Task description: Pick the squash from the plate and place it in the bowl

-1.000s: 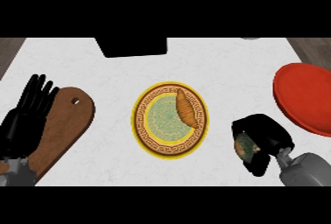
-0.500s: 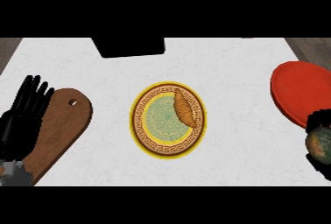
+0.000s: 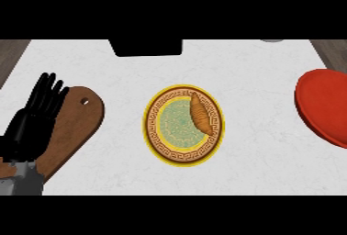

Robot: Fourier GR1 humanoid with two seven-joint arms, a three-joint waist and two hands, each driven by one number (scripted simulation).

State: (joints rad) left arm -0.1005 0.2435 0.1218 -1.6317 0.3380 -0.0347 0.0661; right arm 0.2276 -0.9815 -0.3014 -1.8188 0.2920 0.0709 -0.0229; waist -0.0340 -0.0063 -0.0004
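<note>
A yellow-rimmed patterned plate (image 3: 181, 153) lies at the middle of the white counter. On its right half rests an orange-brown elongated piece of food (image 3: 198, 113), pointing up and down. The red bowl (image 3: 325, 110) sits at the right edge, partly cut off by the view. My left hand (image 3: 32, 124) rests open at the far left, fingers straight and pointing up, over a wooden cutting board (image 3: 76, 124). It is well apart from the plate. My right hand does not show in the head view.
A black box (image 3: 146, 46) stands at the counter's back edge, above the plate. A small grey thing (image 3: 271, 40) peeks in at the top right. Bare white counter (image 3: 264, 151) lies between the plate and the bowl.
My right hand, curled round a dark greenish thing at the lower right, moved right and left the view. The left hand, plate and bowl stayed put.
</note>
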